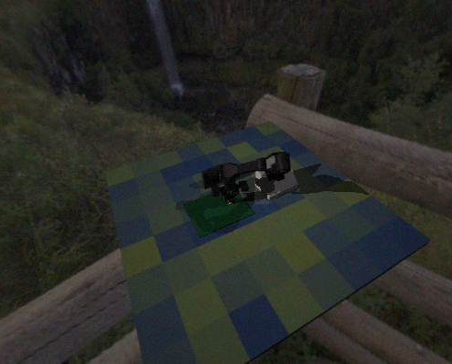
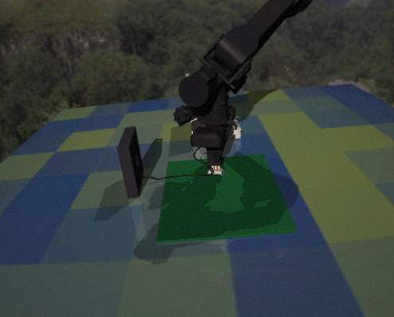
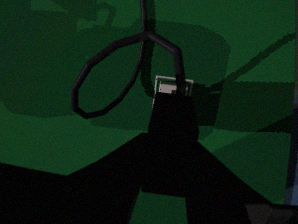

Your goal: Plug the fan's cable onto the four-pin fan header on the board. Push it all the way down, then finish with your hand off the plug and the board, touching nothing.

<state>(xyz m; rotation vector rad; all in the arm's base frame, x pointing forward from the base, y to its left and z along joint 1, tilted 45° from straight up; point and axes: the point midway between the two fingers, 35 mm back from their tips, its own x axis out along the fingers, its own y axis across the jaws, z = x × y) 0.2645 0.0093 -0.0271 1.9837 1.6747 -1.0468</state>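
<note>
The green board (image 1: 204,221) (image 2: 174,228) (image 3: 30,137) lies flat. The white header (image 2: 215,172) (image 3: 166,88) stands near its back edge in the exterior view, with gold pins showing above its base. My gripper (image 2: 215,163) (image 3: 167,144) points down directly over the header, its fingers shut on the dark cable plug. The plug is mostly hidden and hard to tell from the black fingers. The pins show just under the fingertips. The black cable (image 2: 178,175) (image 3: 80,80) makes a loop beside the fingers and runs to their tips. How far down the plug sits cannot be told.
The black fan (image 2: 130,164) stands upright left of the board in the exterior view, with the cable running from it low across the board. The arm reaches in from its grey base plate (image 1: 287,185). The tabletop (image 1: 259,285) is patterned with blue and yellow-green squares.
</note>
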